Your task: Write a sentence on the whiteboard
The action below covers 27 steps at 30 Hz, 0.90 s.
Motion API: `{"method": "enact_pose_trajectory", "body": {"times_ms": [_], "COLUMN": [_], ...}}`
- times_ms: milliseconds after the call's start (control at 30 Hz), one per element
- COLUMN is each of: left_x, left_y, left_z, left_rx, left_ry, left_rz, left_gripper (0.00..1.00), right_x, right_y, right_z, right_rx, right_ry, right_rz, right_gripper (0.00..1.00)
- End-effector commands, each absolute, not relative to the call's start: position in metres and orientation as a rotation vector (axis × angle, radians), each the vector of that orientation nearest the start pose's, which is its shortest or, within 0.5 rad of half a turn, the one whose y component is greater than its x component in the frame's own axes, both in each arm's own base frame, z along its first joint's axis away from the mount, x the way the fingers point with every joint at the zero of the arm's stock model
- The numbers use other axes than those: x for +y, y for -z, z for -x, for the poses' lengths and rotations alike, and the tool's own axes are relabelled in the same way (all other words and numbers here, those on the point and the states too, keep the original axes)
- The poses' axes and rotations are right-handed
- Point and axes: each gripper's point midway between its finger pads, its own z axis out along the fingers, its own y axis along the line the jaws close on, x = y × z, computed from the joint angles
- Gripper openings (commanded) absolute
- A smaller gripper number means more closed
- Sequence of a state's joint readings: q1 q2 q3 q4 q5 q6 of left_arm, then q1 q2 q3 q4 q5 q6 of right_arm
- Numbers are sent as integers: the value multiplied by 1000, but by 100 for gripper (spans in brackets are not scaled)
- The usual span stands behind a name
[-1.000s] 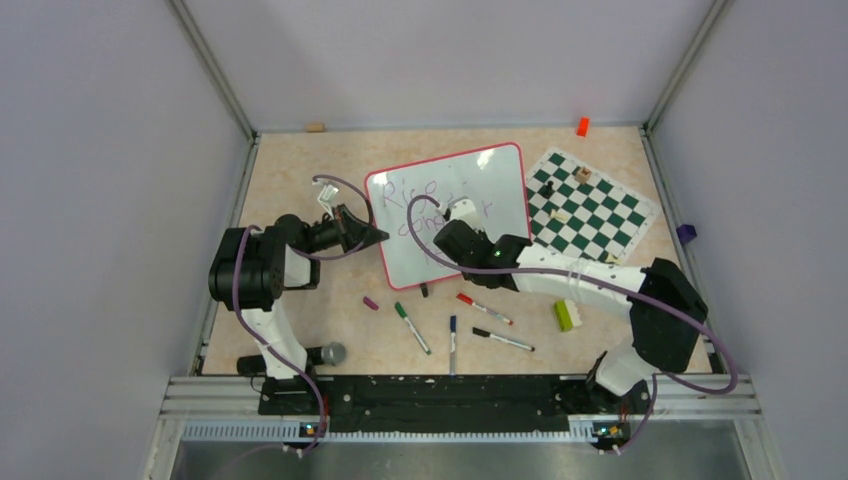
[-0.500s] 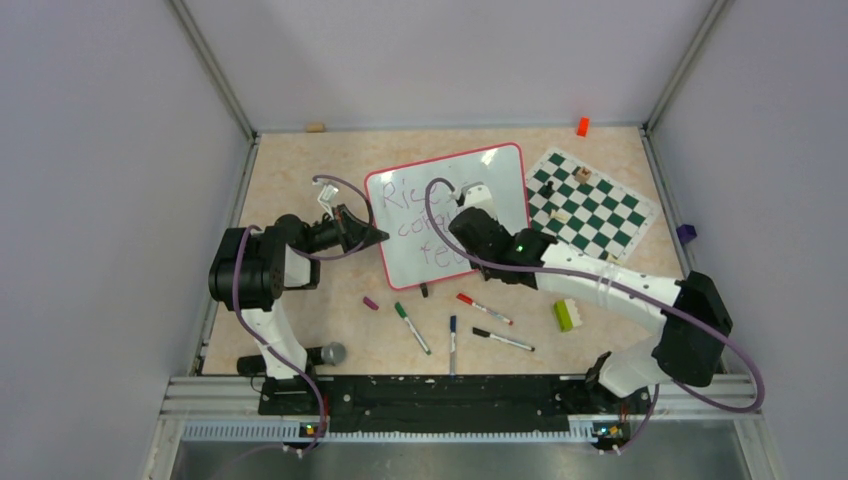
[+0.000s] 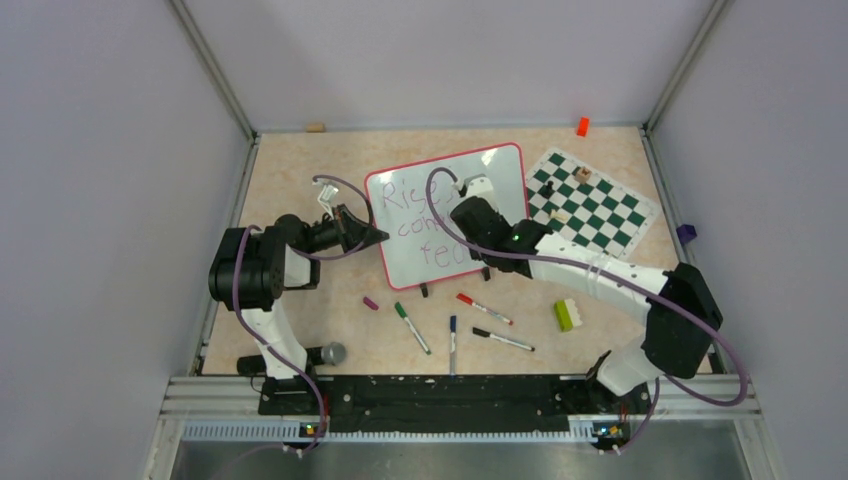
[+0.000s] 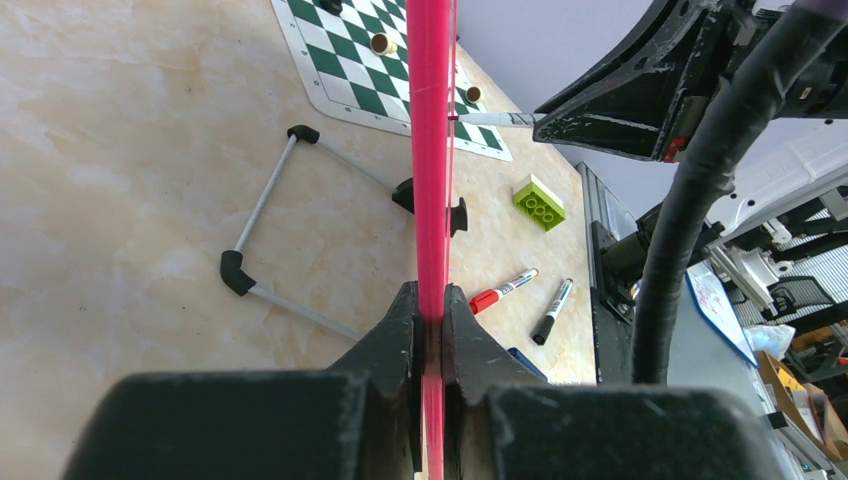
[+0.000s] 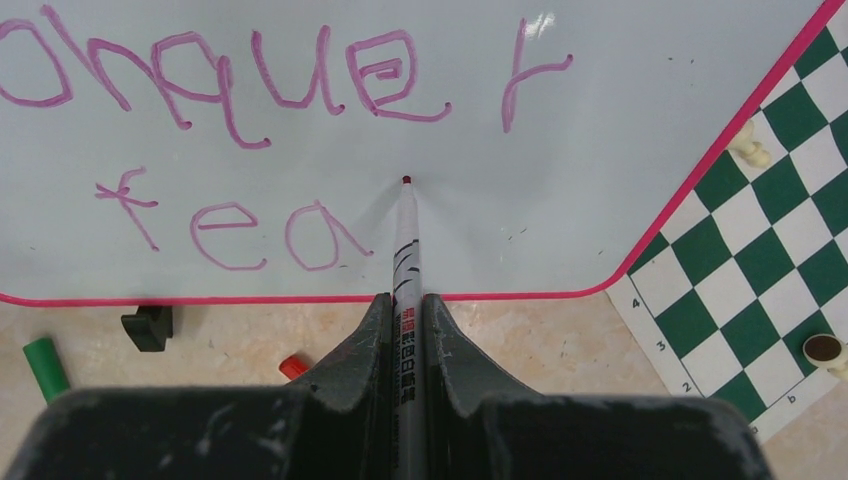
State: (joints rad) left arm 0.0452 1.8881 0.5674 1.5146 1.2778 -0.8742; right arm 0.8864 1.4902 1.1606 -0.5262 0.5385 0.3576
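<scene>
Where the right gripper (image 5: 405,305) sits: low over the right part of the whiteboard (image 5: 640,90), its fingers drawn narrow and clamped on a marker (image 5: 405,235).
Marker: points straight up the board from the fingers, its dark nib just right of the last purple letter. Whether the nib touches the surface cannot be told.
Sentence (image 5: 250,85): thin purple handwriting. The right wrist view shows "onquer" with "fea" on the line below, and the top view shows a shorter word on a line above both.
Left gripper (image 4: 432,318): fingers pinched almost together on the board's pink rim, at its left edge in the top view.
Whiteboard: toward the back of the table (image 3: 300,170), between the left gripper and the chess mat (image 3: 592,208). It appears edge-on from the left wrist.
Chess mat: green and white, just right of the board, with a few small pieces on it.
Table: a green-capped pen (image 3: 411,327), a red-capped pen (image 3: 484,308) and two darker pens lie in front of the board. A green brick (image 3: 567,314) sits beside the right arm.
</scene>
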Motion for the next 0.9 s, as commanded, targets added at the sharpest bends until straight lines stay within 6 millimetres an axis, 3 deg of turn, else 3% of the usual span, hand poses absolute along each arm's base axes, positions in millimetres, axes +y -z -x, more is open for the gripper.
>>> {"method": "enact_pose_trajectory", "body": {"times_ms": [0, 433, 867], "left_x": [-162, -162, -161], "left_y": [-143, -143, -144], "left_z": [-325, -324, -325], "left_rx": [1570, 1569, 1567], "left_ry": [1432, 1431, 1429], "left_rz": [-591, -594, -594], "left_gripper": [0, 0, 0], "right_x": [247, 233, 247], "right_y": [-152, -123, -150], "right_z": [-301, -275, -298], "right_rx": [2239, 2313, 2245], "right_ry": [-33, -59, -55], "right_rz": [357, 374, 360], "right_gripper": [0, 0, 0]}}
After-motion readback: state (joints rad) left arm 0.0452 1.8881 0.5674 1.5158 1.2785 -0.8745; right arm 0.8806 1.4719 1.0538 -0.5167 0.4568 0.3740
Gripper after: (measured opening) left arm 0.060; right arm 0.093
